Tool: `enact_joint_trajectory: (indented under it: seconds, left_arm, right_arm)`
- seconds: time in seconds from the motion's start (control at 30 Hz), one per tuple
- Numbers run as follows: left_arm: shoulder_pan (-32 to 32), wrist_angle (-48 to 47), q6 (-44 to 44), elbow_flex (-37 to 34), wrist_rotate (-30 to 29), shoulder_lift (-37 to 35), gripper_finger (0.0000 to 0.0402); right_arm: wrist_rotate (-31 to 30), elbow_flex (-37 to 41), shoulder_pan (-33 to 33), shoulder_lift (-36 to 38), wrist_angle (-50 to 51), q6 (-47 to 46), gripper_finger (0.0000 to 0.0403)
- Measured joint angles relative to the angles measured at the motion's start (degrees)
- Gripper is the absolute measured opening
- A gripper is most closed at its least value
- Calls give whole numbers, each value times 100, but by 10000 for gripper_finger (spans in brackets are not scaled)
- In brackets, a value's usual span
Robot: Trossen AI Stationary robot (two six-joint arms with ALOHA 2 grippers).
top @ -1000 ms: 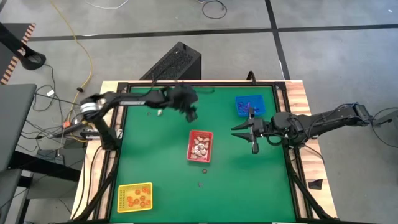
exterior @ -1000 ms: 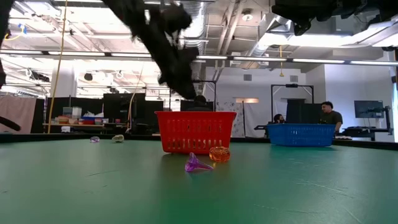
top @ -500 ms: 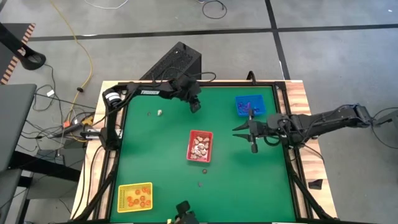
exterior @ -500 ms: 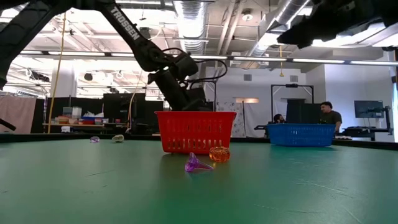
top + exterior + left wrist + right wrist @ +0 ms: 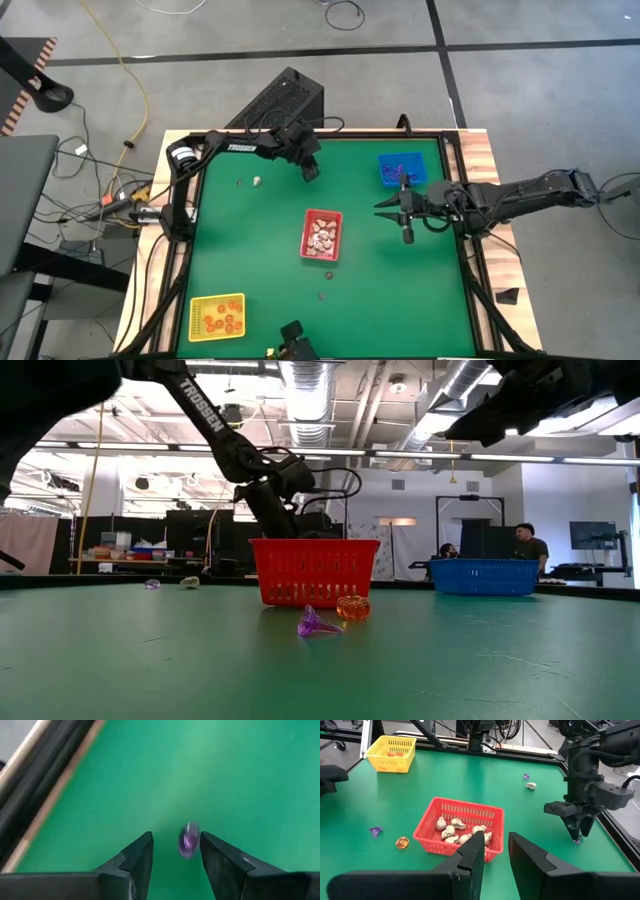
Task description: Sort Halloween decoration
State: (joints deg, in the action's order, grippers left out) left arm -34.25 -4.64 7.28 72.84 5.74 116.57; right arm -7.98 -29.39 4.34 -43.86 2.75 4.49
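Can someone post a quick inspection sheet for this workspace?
Surface: green mat, wood border.
Job's things: cream pieces in red tray; orange ones in yellow tray; purple ones in blue tray; loose purple trinket between the left fingers; more strays on the mat.
Clutter: nothing seen.
End effectors: left end effector open, low at the far edge; right end effector waits beside the blue tray.
Cables: yellow cable on the floor.
Surroundings: person seated behind.

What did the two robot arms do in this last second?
The left gripper came down at the table's far side and now brackets a purple trinket with open fingers, not gripping. The right gripper, the trays and loose trinkets stayed put.
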Motion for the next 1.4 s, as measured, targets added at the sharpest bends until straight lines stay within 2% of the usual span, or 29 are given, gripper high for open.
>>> enact_joint_trajectory:
  seconds: [0.33,0.67,0.93,1.1,1.17,1.23,1.3,1.4]
  left_arm:
    - [8,207,-94,7,-39,160,108]
    - [66,209,-304,11,22,112,8]
    - [345,335,-604,785,73,-39,2]
    - [1002,1724,-711,929,52,-23,1]
    - [1259,2495,-682,985,-147,137,1]
    - [1408,2757,-687,1048,-188,295,0]
    - [1511,3149,-675,1447,-343,698,0]
    - [1512,2920,-1008,2311,-259,1380,0]
  right_arm:
    - [1,0,4,0,-1,-13,119]
    - [10,0,11,4,21,-122,119]
    - [23,0,111,454,587,-166,119]
    - [36,0,170,923,732,-300,119]
    - [34,0,166,1034,717,-321,119]
    - [34,0,168,1108,716,-323,119]
    - [25,0,184,1106,695,-379,119]
    - [-35,0,200,1066,552,-411,119]
